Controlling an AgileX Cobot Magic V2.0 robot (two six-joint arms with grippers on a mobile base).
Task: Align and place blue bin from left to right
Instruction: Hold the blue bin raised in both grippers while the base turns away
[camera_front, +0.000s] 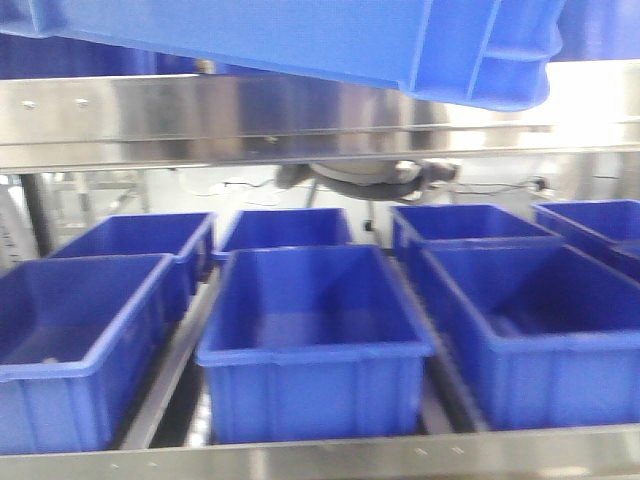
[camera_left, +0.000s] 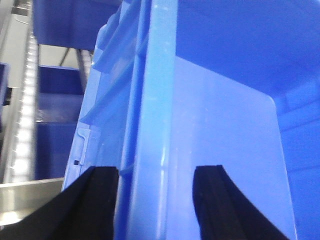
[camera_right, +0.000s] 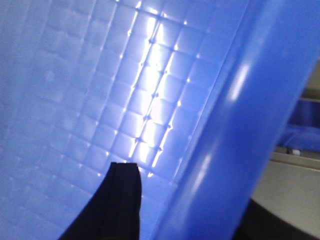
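Exterior front-facing view shows the blue bin aloft at 12 o'clock, above the shelf rail; the left gripper clamps its rim, and the right gripper shows two fingers, one on either side of the rim, gripping it. Hold the bin level and carry it toward 3 o'clock, square with the stored bins

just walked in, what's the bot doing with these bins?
The blue bin hangs tilted at the top of the front view, above the steel rail. The left claw straddles its rim, a finger either side. Both fingers of the right claw show, one either side of the rim. Below, other bins sit in rows.
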